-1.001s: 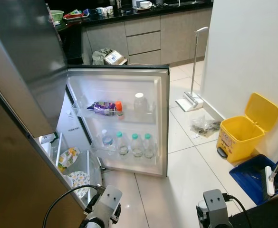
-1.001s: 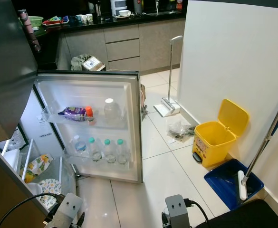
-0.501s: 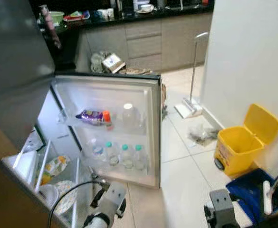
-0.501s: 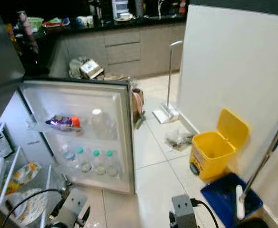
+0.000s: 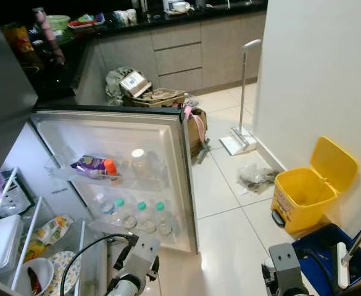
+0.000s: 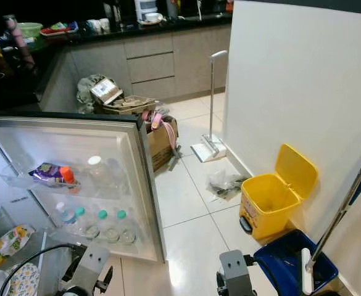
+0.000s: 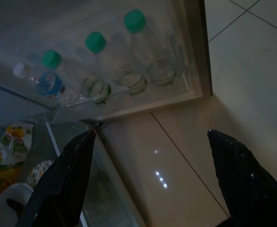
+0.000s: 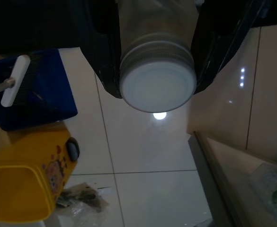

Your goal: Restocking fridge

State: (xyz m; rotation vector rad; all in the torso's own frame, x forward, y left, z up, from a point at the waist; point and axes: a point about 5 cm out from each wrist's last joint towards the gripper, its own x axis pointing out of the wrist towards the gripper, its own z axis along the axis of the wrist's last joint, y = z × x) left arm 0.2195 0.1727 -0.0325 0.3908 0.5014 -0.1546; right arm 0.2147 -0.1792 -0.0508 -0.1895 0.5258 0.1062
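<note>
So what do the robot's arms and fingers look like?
Both arms are silvery-grey metal with boxy wrist blocks. The left arm has a looping black cable, and the right arm has one too. The left gripper has two long, flat, pointed black fingers.

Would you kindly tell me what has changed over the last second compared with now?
Mainly the camera: the view swung rightward, so the fridge door sits further left in the picture and boxes behind it came into sight. Door-shelf bottles and yellow bin kept their places. The right pincer holds a white-capped bottle.
</note>
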